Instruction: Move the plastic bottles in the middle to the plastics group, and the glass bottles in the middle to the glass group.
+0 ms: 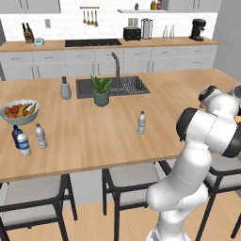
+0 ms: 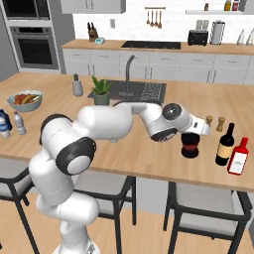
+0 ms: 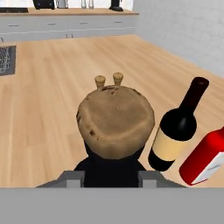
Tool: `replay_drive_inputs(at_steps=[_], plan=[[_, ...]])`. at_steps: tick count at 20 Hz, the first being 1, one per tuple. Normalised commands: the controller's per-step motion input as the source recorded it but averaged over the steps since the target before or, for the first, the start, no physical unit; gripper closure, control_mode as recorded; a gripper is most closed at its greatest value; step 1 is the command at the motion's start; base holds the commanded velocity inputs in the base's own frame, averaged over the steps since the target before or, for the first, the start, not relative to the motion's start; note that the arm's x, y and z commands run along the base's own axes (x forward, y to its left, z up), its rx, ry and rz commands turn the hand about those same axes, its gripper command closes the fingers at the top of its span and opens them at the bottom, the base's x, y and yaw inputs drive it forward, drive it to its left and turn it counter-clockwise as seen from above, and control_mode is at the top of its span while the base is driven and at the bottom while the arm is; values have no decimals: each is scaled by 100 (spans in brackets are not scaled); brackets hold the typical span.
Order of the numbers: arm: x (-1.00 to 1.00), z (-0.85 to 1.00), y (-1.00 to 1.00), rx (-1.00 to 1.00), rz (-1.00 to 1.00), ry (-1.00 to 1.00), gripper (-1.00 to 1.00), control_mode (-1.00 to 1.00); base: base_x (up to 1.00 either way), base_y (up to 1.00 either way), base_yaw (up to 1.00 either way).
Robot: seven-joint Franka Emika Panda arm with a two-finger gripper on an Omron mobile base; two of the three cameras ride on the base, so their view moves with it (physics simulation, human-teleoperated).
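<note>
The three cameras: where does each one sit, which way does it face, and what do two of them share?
Left base view: behind the arm, on its left, facing the counter and sink.
Right base view: behind it on the right; the arm reaches to the short dark object.
Hand view: on the end effector, looking at that object's round brown top.
Shared: the wine bottle in the right base and hand views.

The arm reaches far to its right, hand [image 2: 191, 135] pointing down, jaw state unclear.

It was a home kitchen: behind the wooden island [image 1: 155, 89] with its sink [image 1: 113, 87] stood cabinets [image 1: 94, 63], a stovetop [image 1: 92, 43], a toaster [image 1: 131, 33] and a wall oven [image 2: 33, 47].
</note>
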Motion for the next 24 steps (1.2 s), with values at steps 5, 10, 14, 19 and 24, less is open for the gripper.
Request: replay_drive_inputs(at_steps=[5, 10, 14, 19, 24], plan=[[10, 0, 0, 0, -11, 0, 100, -100, 0, 0, 0], [17, 1, -6, 0, -13, 0, 100, -100, 0, 0, 0], [0, 0, -26, 3, -9, 0, 100, -100, 0, 0, 0], [5, 0, -29, 6, -5, 0, 100, -100, 0, 0, 0], [9, -29, -6, 5, -1, 4, 100, -100, 0, 0, 0]])
